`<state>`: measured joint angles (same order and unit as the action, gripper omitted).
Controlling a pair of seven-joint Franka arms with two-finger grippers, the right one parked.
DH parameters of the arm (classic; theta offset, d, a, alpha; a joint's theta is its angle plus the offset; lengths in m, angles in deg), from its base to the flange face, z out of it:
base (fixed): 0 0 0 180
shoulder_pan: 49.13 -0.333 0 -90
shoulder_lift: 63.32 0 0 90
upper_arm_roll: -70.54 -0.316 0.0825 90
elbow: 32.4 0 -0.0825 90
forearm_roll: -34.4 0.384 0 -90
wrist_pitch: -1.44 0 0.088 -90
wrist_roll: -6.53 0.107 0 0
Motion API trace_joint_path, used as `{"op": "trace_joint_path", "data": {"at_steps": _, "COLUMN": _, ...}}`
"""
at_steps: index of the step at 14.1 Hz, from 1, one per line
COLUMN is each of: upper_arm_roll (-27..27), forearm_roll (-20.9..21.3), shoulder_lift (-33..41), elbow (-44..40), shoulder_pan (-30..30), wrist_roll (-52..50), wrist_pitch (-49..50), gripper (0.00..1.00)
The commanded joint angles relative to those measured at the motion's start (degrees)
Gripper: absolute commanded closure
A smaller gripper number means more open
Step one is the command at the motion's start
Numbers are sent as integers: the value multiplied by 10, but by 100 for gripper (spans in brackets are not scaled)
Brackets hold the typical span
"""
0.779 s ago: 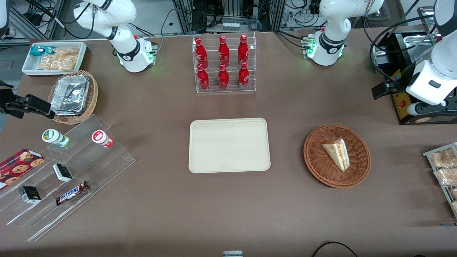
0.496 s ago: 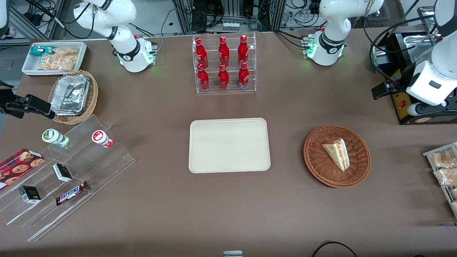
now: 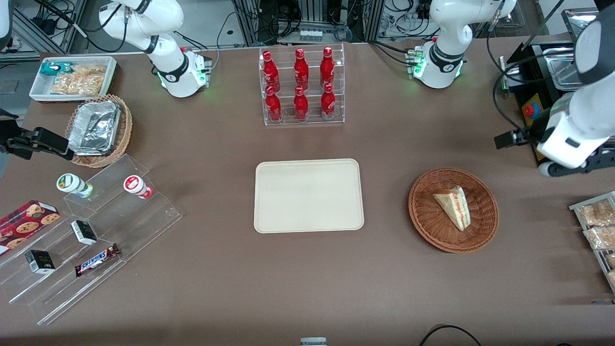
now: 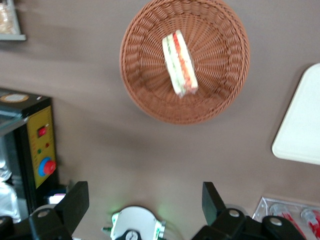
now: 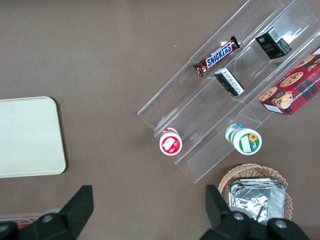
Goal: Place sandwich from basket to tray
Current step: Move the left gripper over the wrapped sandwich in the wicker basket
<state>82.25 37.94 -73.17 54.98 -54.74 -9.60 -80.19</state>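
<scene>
The sandwich [image 3: 452, 207], a pale wedge with red and green layers, lies in the round reddish-brown basket [image 3: 423, 216]. The cream tray [image 3: 307, 194] lies flat beside the basket, toward the parked arm's end. My left gripper [image 4: 144, 202] hangs open with nothing between its black fingers [image 4: 75, 205], high above the table. It is farther from the front camera than the basket and off toward the working arm's end. The left wrist view takes in the sandwich [image 4: 180, 62], the basket [image 4: 140, 75] and a corner of the tray [image 4: 302, 125].
A black box with a red button [image 3: 528, 110] stands close under the left arm's wrist [image 3: 571, 137]. Bagged snacks [image 3: 598, 226] lie at the working arm's end. A rack of red bottles [image 3: 301, 86] stands farther back than the tray. A clear stepped shelf [image 3: 91, 230] and a foil-tray basket [image 3: 98, 129] sit toward the parked arm's end.
The left arm's wrist has swung down and a little toward the basket, uncovering the red button on the black box. The sandwich, basket and tray have not moved.
</scene>
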Motion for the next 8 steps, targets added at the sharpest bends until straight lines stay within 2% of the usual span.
{"op": "trace_joint_path", "data": {"at_steps": 1, "upper_arm_roll": 3, "forearm_roll": -2, "shoulder_lift": -24, "elbow": 59, "shoulder_pan": -5, "wrist_roll": -5, "wrist_pitch": -86, "gripper": 0}}
{"op": "trace_joint_path", "data": {"at_steps": 3, "upper_arm_roll": 3, "forearm_roll": -5, "shoulder_lift": -22, "elbow": 127, "shoulder_pan": -5, "wrist_roll": -16, "wrist_pitch": -167, "gripper": 0}}
{"op": "trace_joint_path", "data": {"at_steps": 8, "upper_arm_roll": 3, "forearm_roll": -5, "shoulder_lift": -38, "elbow": 253, "shoulder_pan": 0, "wrist_roll": -121, "wrist_pitch": -358, "gripper": 0}}
